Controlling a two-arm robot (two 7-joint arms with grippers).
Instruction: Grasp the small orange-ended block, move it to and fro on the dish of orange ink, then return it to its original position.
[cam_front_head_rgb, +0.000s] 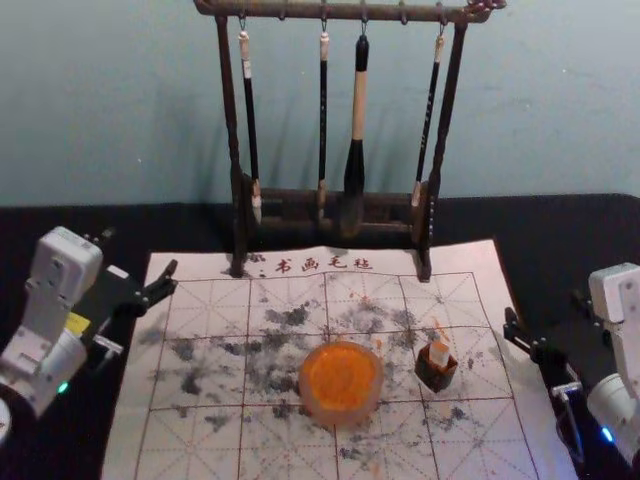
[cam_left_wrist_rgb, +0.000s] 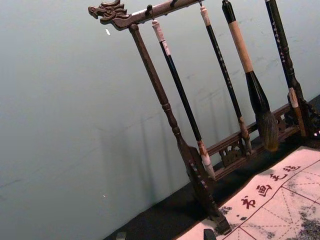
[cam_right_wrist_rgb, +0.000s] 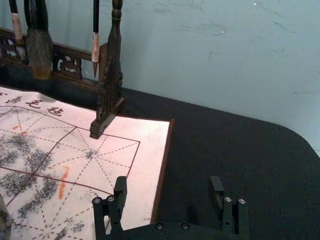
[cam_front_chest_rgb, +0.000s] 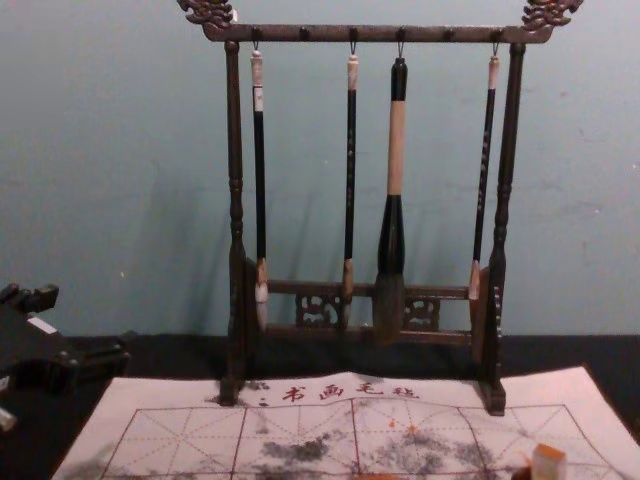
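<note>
In the head view, the small block (cam_front_head_rgb: 439, 352) stands in a dark, square holder (cam_front_head_rgb: 436, 374) on the mat, right of the round dish of orange ink (cam_front_head_rgb: 340, 384). The pale block (cam_front_chest_rgb: 546, 464) pokes up at the chest view's bottom edge, with orange on its top. My left gripper (cam_front_head_rgb: 140, 251) is open off the mat's left side, also seen as the open left gripper (cam_left_wrist_rgb: 165, 234) in its wrist view. Off the mat's right side is my right gripper (cam_front_head_rgb: 545, 306), open; its wrist view has the right gripper (cam_right_wrist_rgb: 168, 184) with nothing between its fingers.
A dark wooden rack (cam_front_head_rgb: 236, 150) with several hanging brushes stands across the mat's back edge. The white calligraphy mat (cam_front_head_rgb: 210, 290) carries ink stains and lies on a black table (cam_right_wrist_rgb: 225, 145). A wall rises behind.
</note>
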